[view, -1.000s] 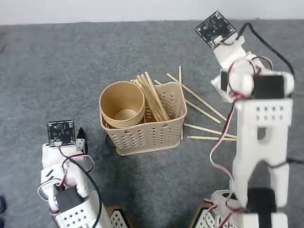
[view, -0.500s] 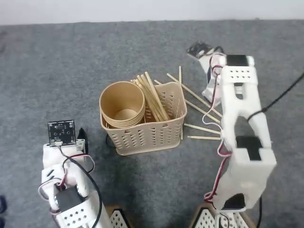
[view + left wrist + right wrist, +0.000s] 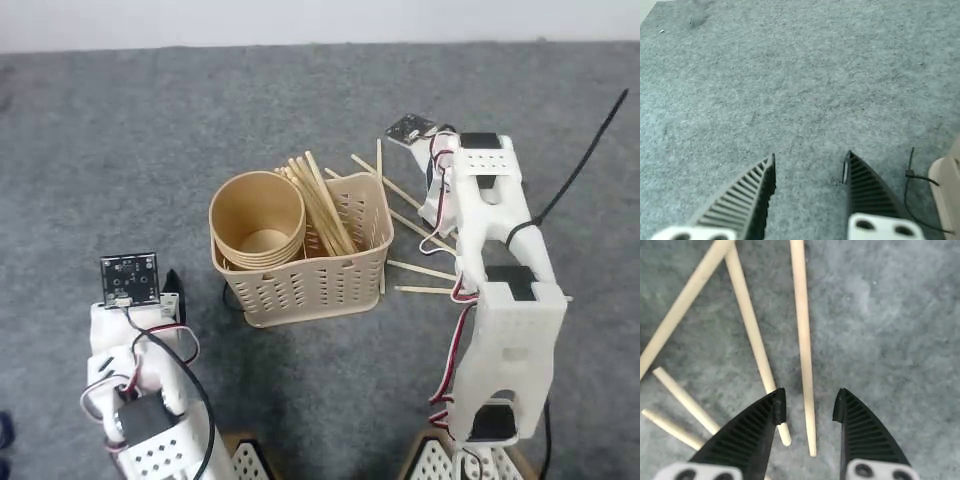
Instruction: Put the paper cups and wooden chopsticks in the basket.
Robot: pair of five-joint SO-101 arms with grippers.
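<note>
1. The grey carpet (image 3: 120, 130) covers the whole work surface; both arms and all the task items stand on it
2. The right arm (image 3: 510, 330) is stretched forward from the near edge, just beside the basket, and its wrist hangs over the loose sticks
3. The left arm (image 3: 140, 400) is folded low at the near side, well apart from the loose sticks. Its camera board (image 3: 130, 278) faces up, and any marking on it is too small for me to read
4. The basket (image 3: 310, 285), a beige slotted one, stands upright between the two arms
5. The paper cups (image 3: 257, 215) are nested in a stack inside the basket, mouths up, at the end nearer the left arm
6. A bundle of wooden chopsticks (image 3: 320, 205) leans inside the basket beside the cups, with the ends sticking out over the far rim
7. The loose chopsticks (image 3: 425, 270) lie scattered on the carpet outside the basket, on the right arm's side
8. The right gripper (image 3: 809, 392) has its jaws apart, low over the carpet; one chopstick (image 3: 801, 315) lies between them, unclamped, and a second stick (image 3: 750, 330) ends just beside one finger
9. The left gripper (image 3: 810, 155) has its jaws spread wide over bare carpet and holds nothing
10. A thin black tie (image 3: 912, 172) lies on the carpet next to the basket wall
</note>
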